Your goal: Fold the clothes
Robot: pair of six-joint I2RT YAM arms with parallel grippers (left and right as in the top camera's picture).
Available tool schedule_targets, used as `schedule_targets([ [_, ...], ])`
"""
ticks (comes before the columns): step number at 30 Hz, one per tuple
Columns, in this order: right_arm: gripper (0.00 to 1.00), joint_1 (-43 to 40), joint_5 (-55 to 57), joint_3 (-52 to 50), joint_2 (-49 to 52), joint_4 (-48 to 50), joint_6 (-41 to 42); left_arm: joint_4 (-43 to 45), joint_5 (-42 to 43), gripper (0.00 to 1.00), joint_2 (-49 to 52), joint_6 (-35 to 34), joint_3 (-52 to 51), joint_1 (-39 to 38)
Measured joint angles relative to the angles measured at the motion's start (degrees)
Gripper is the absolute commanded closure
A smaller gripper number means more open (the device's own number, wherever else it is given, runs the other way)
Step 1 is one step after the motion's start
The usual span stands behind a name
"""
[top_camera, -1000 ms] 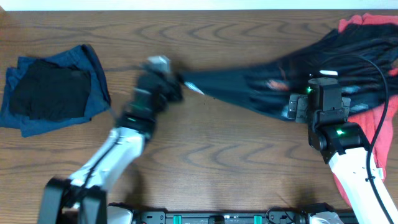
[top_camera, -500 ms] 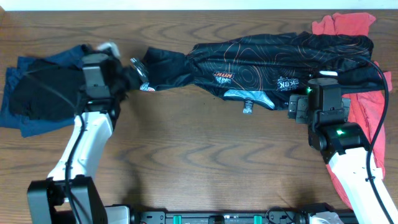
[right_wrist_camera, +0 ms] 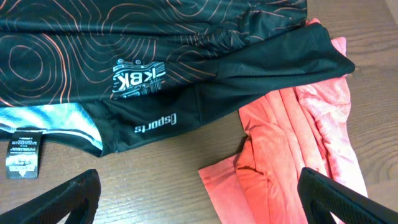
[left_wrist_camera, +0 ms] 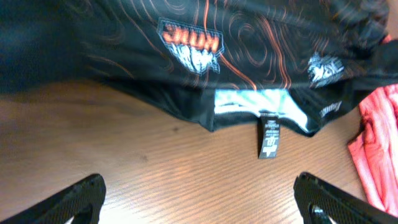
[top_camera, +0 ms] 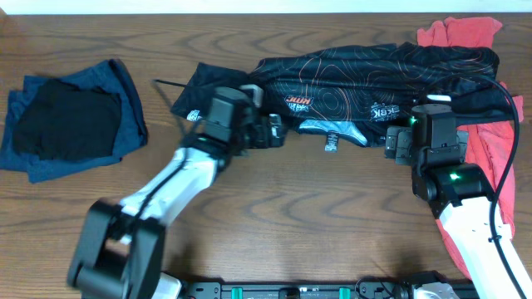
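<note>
Left end effector (left_wrist_camera: 199,200), fingers spread wide and gripping nothing, hangs over the brown wooden desk (top_camera: 291,216) just below the collar of the black short-sleeved sports jersey with thin orange contour lines (top_camera: 357,75), which lies stretched along the desk's far side. Right end effector (right_wrist_camera: 199,200), likewise released and empty, hovers by the jersey's right end, which overlaps a coral-red garment (right_wrist_camera: 292,155). A folded blue piece (top_camera: 125,91) topped by a plain black one (top_camera: 66,124) sits far left.

Jersey (top_camera: 349,76), coral garment (top_camera: 459,33) on wooden table (top_camera: 291,208)
</note>
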Motion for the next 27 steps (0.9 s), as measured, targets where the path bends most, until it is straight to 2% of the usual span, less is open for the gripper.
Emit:
schedule_targets([
  [10,0.01,0.0,-0.3,0.0,0.0,-0.4,0.0,18.2,-1.5,0.09,14.6,-11.1,-0.1,-5.3],
  [18,0.01,0.0,-0.3,0.0,0.0,-0.4,0.0,22.9,-4.5,0.12,16.7,-14.4,0.1,-7.0],
  [22,0.01,0.0,-0.3,0.0,0.0,-0.4,0.0,26.2,-5.7,0.21,18.6,-16.5,0.7,-7.4],
  [27,0.01,0.0,-0.3,0.0,0.0,-0.4,0.0,30.8,-6.6,0.45,21.0,-19.4,0.9,-7.4],
])
